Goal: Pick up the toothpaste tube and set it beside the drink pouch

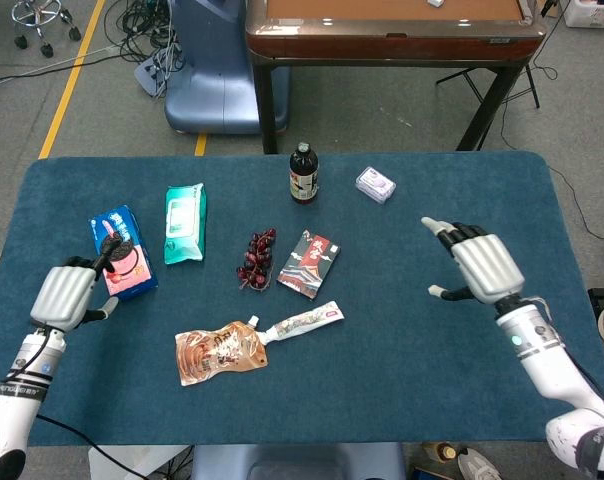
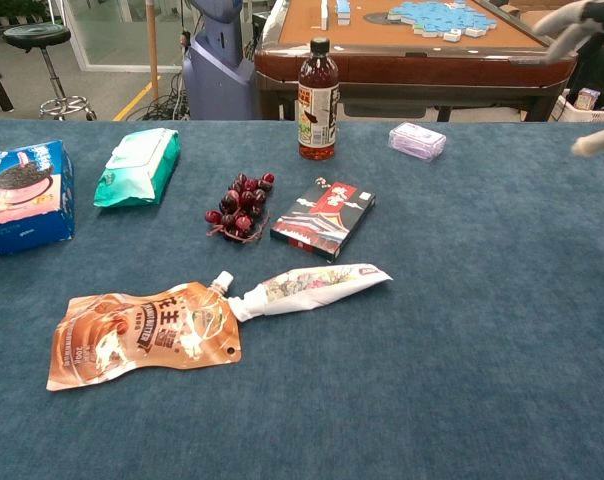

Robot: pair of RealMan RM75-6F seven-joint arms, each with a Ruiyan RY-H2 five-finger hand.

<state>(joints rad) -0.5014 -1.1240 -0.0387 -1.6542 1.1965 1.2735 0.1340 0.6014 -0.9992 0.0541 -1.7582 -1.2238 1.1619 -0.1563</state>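
Observation:
The white toothpaste tube (image 1: 301,322) (image 2: 309,286) lies flat on the blue table, its cap end touching the spout of the brown drink pouch (image 1: 220,352) (image 2: 144,331). No hand touches either. My right hand (image 1: 478,262) hovers far to the right of the tube, fingers spread, holding nothing; only its fingertips (image 2: 588,143) show at the chest view's right edge. My left hand (image 1: 67,294) is at the table's left side near the cookie box, fingers apart and holding nothing.
A cookie box (image 1: 121,252), a green wipes pack (image 1: 184,222), cherries (image 1: 257,259), a dark flat box (image 1: 309,263), a drink bottle (image 1: 303,173) and a small clear packet (image 1: 375,184) lie across the table's back half. A wooden table (image 1: 392,30) stands behind.

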